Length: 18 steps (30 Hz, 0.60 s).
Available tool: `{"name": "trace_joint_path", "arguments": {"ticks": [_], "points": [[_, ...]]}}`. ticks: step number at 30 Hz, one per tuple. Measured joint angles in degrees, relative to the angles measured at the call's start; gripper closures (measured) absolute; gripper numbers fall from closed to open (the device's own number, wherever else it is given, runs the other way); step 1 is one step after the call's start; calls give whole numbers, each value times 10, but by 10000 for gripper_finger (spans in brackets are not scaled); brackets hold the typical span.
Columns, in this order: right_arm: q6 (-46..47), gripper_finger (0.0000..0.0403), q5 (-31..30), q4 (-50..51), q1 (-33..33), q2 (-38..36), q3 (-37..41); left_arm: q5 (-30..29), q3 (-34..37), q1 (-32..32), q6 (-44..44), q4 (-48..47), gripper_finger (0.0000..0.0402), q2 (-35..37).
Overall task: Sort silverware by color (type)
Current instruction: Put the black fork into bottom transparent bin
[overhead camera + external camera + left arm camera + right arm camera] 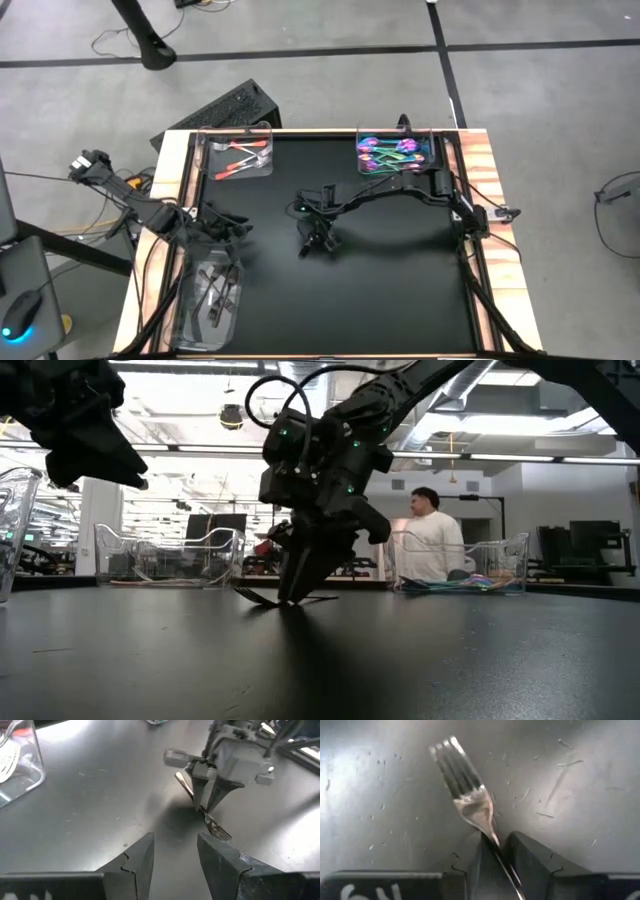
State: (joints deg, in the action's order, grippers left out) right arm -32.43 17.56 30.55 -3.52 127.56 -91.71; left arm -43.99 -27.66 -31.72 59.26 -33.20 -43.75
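A silver fork [463, 780] is at the middle of the black table, and my right gripper [312, 243] is shut on it; the fork also shows in the low view [255, 597] and the left wrist view [216, 827]. My left gripper [175, 855] is open and empty. It hovers above the table to the left of the fork [238, 226]. Coppery silverware [240, 155] lies in the far-left clear tray, iridescent silverware [392, 155] in the far-right tray, and dark pieces [218, 290] in the near-left tray. My right gripper pinches the fork's handle just behind the head [493, 841] between its two fingers. The fingers [300, 565] come from above, pointing down, and lie across the handle. The fork sits about level at the table's surface; I cannot tell whether it is lifted clear.
Three clear trays stand at the far left [262, 130], far right [436, 140] and near left [185, 320] of the table. The black mat [400, 290] is bare at the right. A person [432, 535] stands in the room beyond the table.
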Motion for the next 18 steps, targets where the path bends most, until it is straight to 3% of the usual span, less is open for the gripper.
{"name": "trace_joint_path", "arguments": {"ticks": [4, 10, 18], "points": [[-10, 294, -14, -15, 3, 7, 10, 0, 0, 9, -4, -5, 264, 0], [-2, 385, -24, -12, 3, 8, 10, 0, 0, 35, -34, 12, 264, 0], [147, 397, -14, -53, -23, -9, 14, -3, 0, 75, -81, 68, 261, -11]]}}
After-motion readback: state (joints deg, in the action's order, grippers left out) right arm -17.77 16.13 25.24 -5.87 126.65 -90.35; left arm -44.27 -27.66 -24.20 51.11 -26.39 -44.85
